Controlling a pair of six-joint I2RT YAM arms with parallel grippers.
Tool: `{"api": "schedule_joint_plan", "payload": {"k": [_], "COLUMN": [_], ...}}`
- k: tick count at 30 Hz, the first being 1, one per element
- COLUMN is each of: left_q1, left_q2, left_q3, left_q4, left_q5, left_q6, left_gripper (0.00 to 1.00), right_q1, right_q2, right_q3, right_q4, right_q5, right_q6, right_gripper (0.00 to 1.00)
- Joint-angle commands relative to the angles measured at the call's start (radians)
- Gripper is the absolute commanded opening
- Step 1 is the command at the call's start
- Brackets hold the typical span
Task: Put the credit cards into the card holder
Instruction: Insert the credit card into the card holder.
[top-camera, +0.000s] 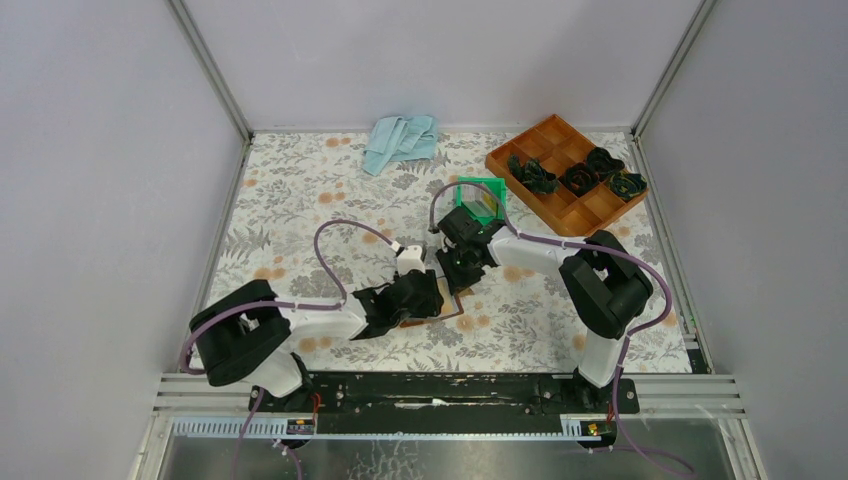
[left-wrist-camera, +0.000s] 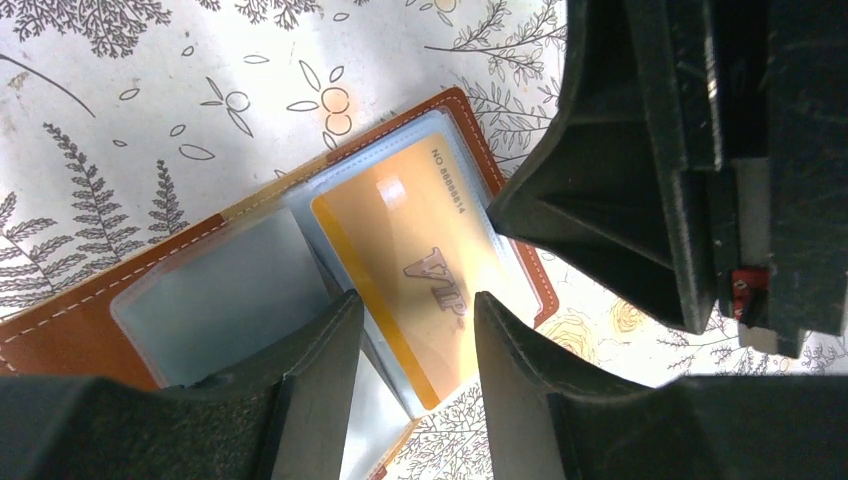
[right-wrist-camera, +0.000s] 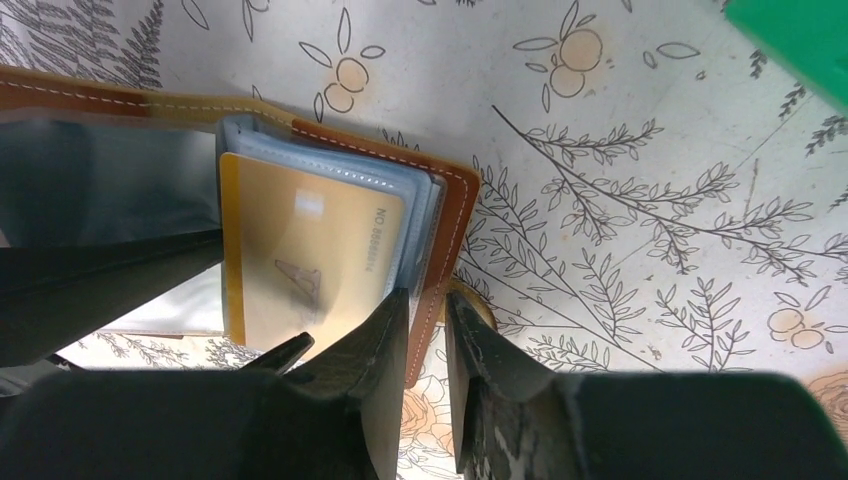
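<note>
The card holder (top-camera: 432, 318) lies open on the flowered table between both grippers, brown leather (left-wrist-camera: 60, 335) with clear sleeves. A gold credit card (left-wrist-camera: 410, 240) marked VIP sits in one sleeve, most of its face showing. My left gripper (left-wrist-camera: 412, 300) hangs just over the card's lower end, open, its fingers standing apart on either side of the card. My right gripper (right-wrist-camera: 425, 298) is slightly open at the brown side edge of the card holder (right-wrist-camera: 455, 195), beside the gold card (right-wrist-camera: 300, 250). In the top view the left gripper (top-camera: 420, 298) and right gripper (top-camera: 458, 262) nearly touch.
A green bin (top-camera: 480, 200) stands just behind the right gripper, its corner showing in the right wrist view (right-wrist-camera: 790, 40). A wooden compartment tray (top-camera: 548, 122) with dark bundles sits back right. A light blue cloth (top-camera: 400, 140) lies at the back. The right gripper's body (left-wrist-camera: 680, 160) crowds the left wrist view.
</note>
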Motion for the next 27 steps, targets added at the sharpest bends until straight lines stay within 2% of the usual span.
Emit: {"api": "schedule_joint_plan", "payload": {"k": [1,27], "left_q1": [-0.011,-0.012], "left_q2": [-0.03,-0.187], "left_q3": [-0.026,-0.098], "left_q4": [-0.028,-0.082], "left_q5": [0.007,-0.031], "left_q6": [-0.016,-0.051], "left_gripper": [0.52,0.51], "right_q1": [0.016,0.016], "right_q2": [-0.036,-0.055], "right_q3": [0.061,0.109], "right_q4": [0.023,-0.005], "right_q5": [0.023,0.027], "right_q6": [-0.011,-0.022], "right_gripper": [0.28,0.28]}}
